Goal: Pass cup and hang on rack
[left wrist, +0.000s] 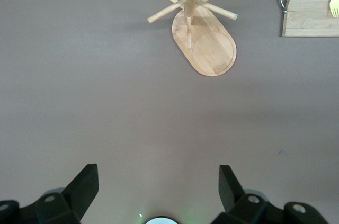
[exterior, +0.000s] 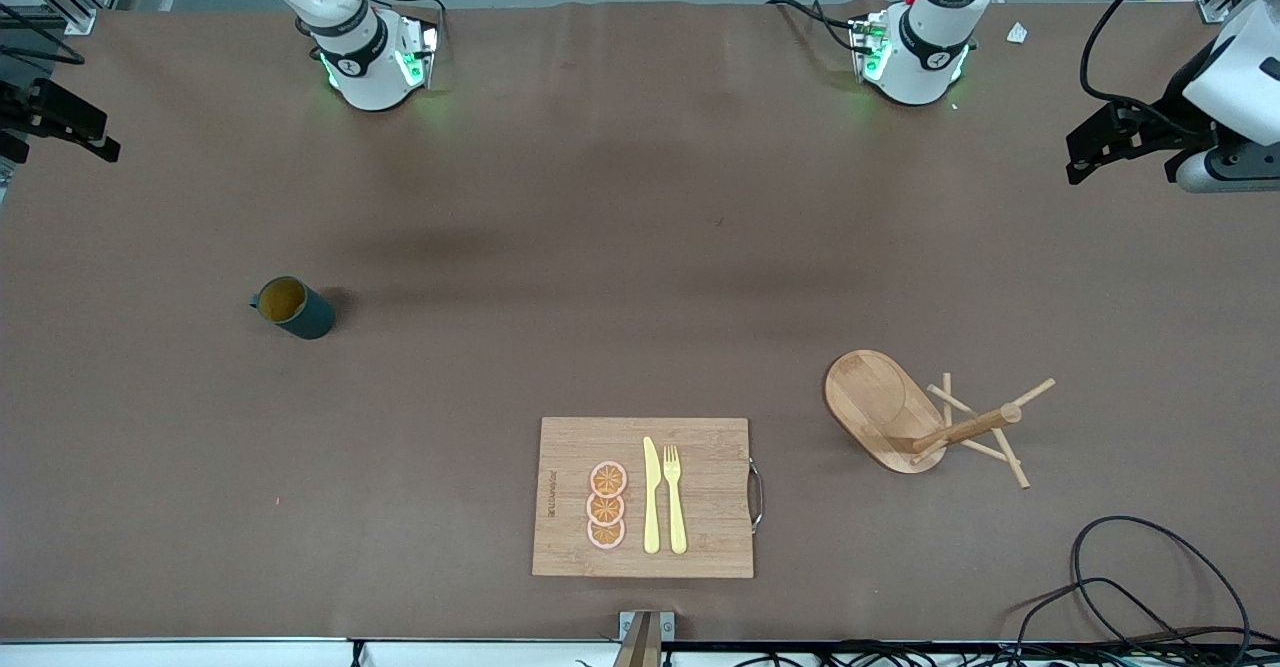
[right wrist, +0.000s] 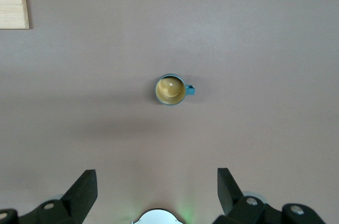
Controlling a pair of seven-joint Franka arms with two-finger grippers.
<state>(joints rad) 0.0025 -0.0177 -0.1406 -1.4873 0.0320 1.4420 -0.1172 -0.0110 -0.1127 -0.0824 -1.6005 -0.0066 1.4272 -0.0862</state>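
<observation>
while both arms wait raised at the table's ends, the cup (exterior: 293, 308) and the rack (exterior: 925, 417) stand untouched on the brown table (exterior: 560, 247)

the cup, teal with a yellow inside, stands upright toward the right arm's end, its handle turned to that end; the right gripper (right wrist: 157, 192) hangs high over it with fingers (right wrist: 82, 189) spread wide and holding nothing. the rack stands upright toward the left arm's end, well apart from the cup, its pegs bare; the left gripper (left wrist: 159, 192) hangs above the table near it, fingers (left wrist: 85, 187) likewise wide and empty. between cup and rack, nearer the front camera, a cutting board (exterior: 570, 537) carries three orange slices (exterior: 606, 505), a yellow knife (exterior: 651, 495) and a yellow fork (exterior: 674, 497)
</observation>
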